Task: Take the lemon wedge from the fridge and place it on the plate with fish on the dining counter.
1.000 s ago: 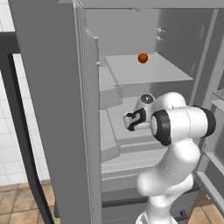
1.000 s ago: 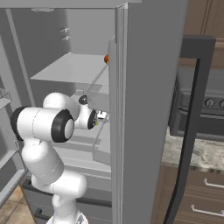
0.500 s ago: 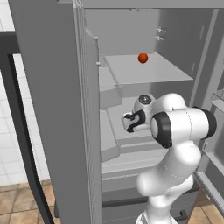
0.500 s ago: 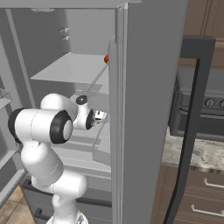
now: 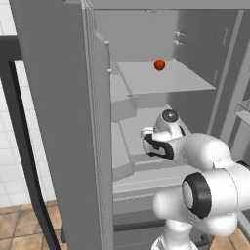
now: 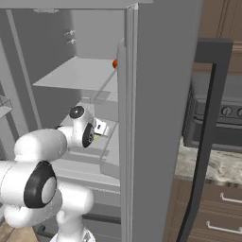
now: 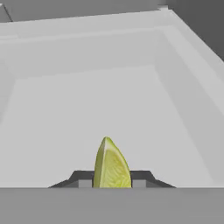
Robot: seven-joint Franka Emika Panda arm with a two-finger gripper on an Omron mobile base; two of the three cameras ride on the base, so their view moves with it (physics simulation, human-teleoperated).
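Item: lemon wedge [image 7: 111, 166], clamped between our gripper [image 7: 112, 179] fingertips, inside the fridge [image 5: 58, 122] above a pale shelf [image 7: 100, 109]. Shelf walls rise right and behind; open room ahead.

Matt grey fridge [image 5: 58, 122] walls and smooth pale shelves at frame centre; the lemon wedge [image 7: 111, 166] at lower middle has a slightly glossy, finely textured yellow-green skin.

Kitchen: open fridge [image 5: 58, 122], stove [image 6: 222, 123], brown cabinets [image 6: 217, 212], tiled floor [image 5: 19, 224].
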